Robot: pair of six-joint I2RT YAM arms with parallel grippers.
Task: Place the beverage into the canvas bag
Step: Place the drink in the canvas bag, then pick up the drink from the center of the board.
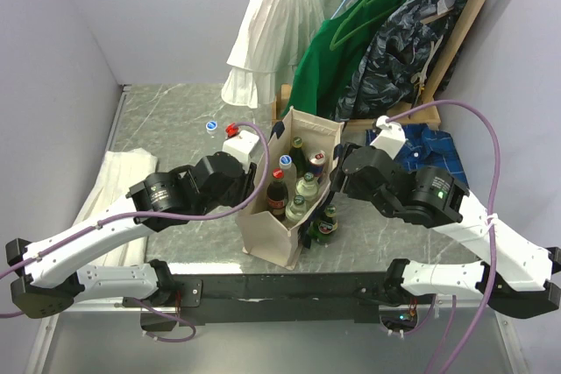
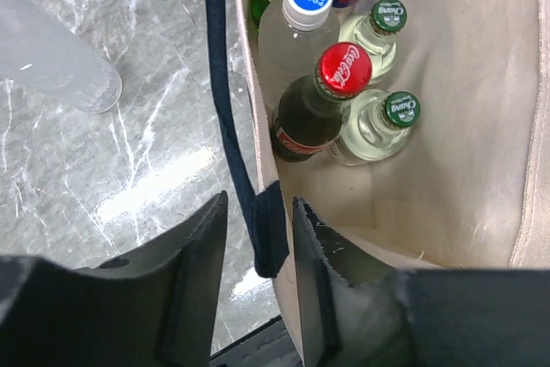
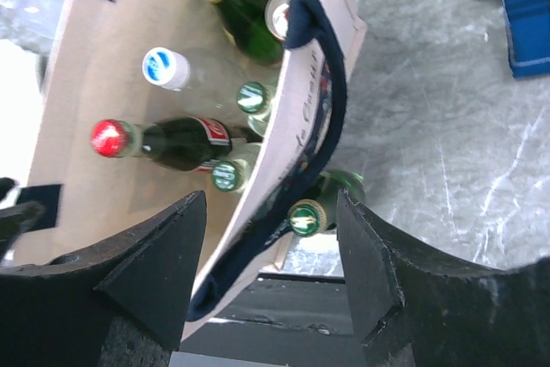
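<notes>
The canvas bag [image 1: 273, 232] stood upright mid-worktop [image 1: 166, 120], right between the two arms. It had a bunch of bottles packed inside, including a cola bottle [image 2: 314, 113] with a red cap and a blue-capped bottle [image 2: 296, 27]. The left hand [image 2: 258, 212] was only narrowly apart, with a finger either side of the bag's navy strap [image 2: 225, 109], not pinching it. The right hand [image 3: 272, 204] was partly open over the bag's other wall. One green bottle [image 3: 307, 217] sat outside, just beside the bag.
</notes>
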